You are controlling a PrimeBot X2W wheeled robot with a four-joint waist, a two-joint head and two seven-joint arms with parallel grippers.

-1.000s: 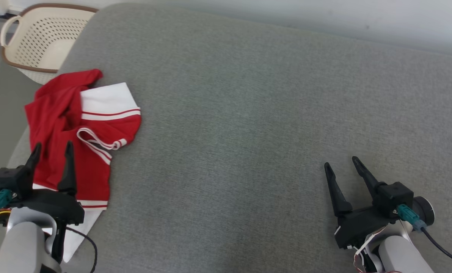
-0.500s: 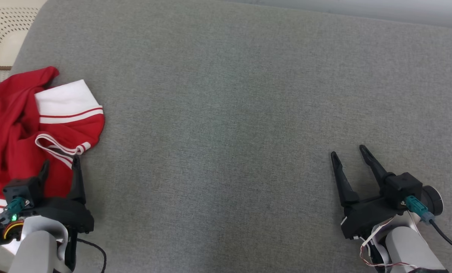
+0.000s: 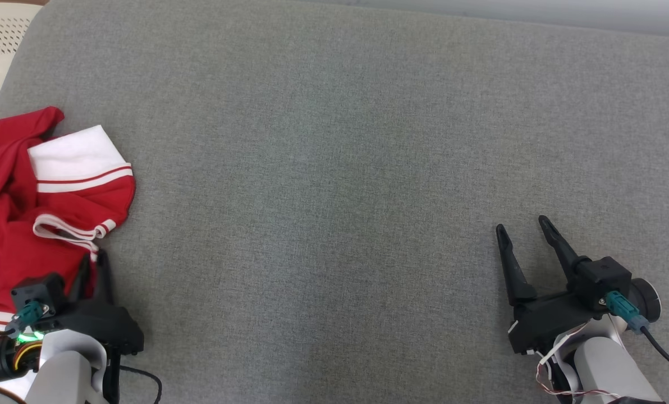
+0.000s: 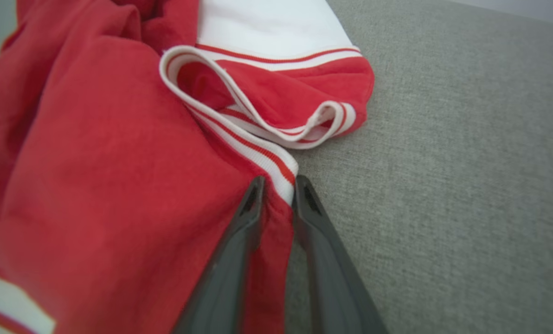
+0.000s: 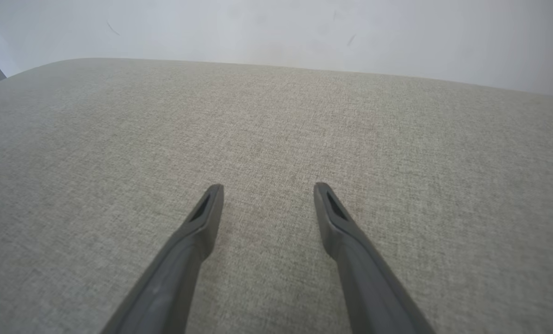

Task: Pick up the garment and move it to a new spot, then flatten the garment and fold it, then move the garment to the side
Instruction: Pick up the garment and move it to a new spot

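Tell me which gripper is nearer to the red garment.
Left. The left gripper pinches the striped edge of the red garment; the right gripper stands open over the grey cushion, far off to the garment's right.

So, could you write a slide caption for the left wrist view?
Left gripper pinches striped hem of red garment on grey cushion.

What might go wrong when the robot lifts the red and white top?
1. The left gripper pinches only the striped edge of the garment, so the cloth might slip out when lifted.
2. The garment is crumpled near the left edge of the grey cushion; a dropped grip could let it slide off.
3. The right gripper is open and far away, so the garment would likely dangle from one point and hang bunched.
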